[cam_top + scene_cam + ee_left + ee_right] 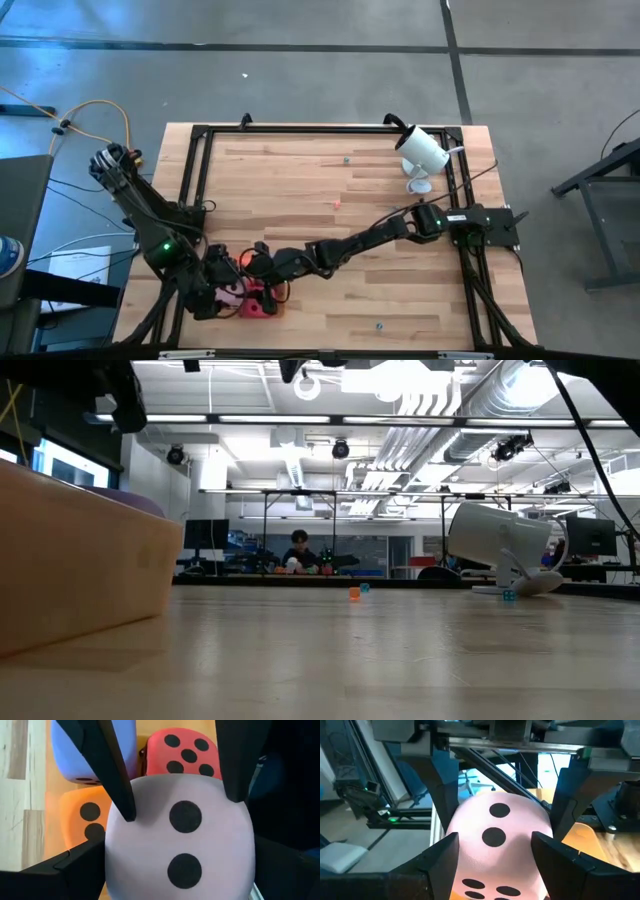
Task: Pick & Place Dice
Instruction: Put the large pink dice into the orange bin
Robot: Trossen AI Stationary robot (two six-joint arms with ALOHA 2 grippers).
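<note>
The light pink die [180,845] is between the fingers of both grippers, above the orange tray [142,730] near the table's near left corner. My right gripper [495,847] is shut on it. My left gripper [180,870] is open, a finger on either side of the die, with no touch that I can see. The purple die [75,750], the magenta die [185,755] and the orange die [82,815] lie on the tray below. In the high view the two grippers meet at the pink die [232,293], beside the magenta die [258,303]. My right gripper pinches the pink die by two opposite sides [467,840] between its two fingers, and the soft walls bulge around them. The fingers [122,795] come from the table's right, nearly level. The die sits above the other dice. Whether it touches the tray cannot be told.
A white camera on a stand [422,152] is at the table's far right. A black frame [330,130] runs round the table's edges. A few tiny bits [355,593] lie mid-table. A person sits far off in the room [297,550].
</note>
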